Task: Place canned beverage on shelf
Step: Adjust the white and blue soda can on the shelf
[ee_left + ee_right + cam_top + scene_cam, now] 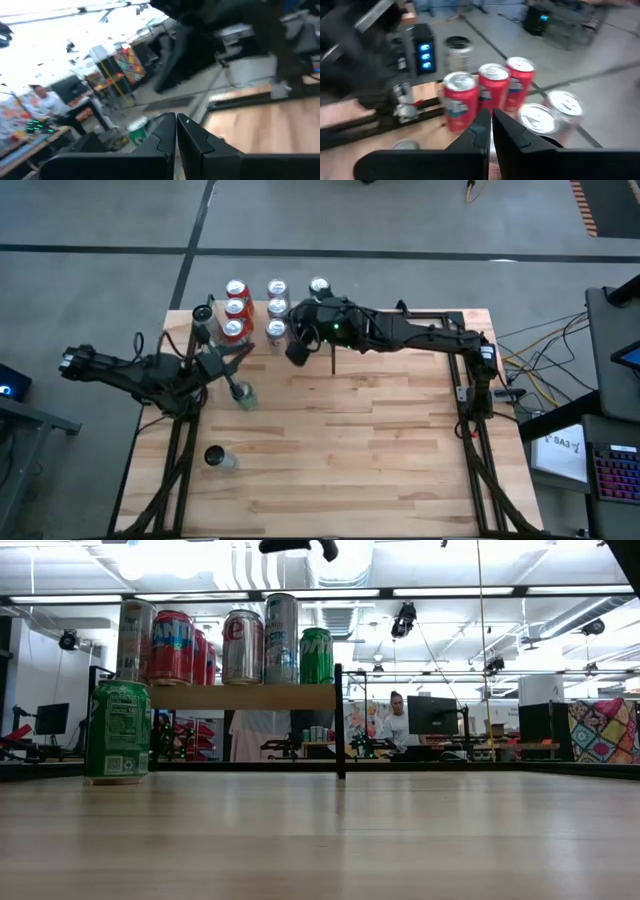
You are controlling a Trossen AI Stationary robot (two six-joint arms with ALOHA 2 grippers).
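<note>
The shelf (245, 697), a small wood board on black posts, stands at the table's far left. Several cans stand upright on it: red ones (236, 309), silver ones (277, 308) and a green one (316, 655). A green can (245, 396) stands upright on the tabletop near the shelf; it also shows in the low view (117, 730). My left gripper (238, 353) is shut and empty, held level just beyond that can on the far side. My right gripper (296, 352) is shut and empty, raised beside the shelf's silver cans (537, 117).
Another can (216, 458) stands near the table's left near side. Black frame rails (470, 420) run along both table sides. A person (398, 722) sits in the room beyond the far edge. The tabletop's middle and right (380, 440) are bare wood.
</note>
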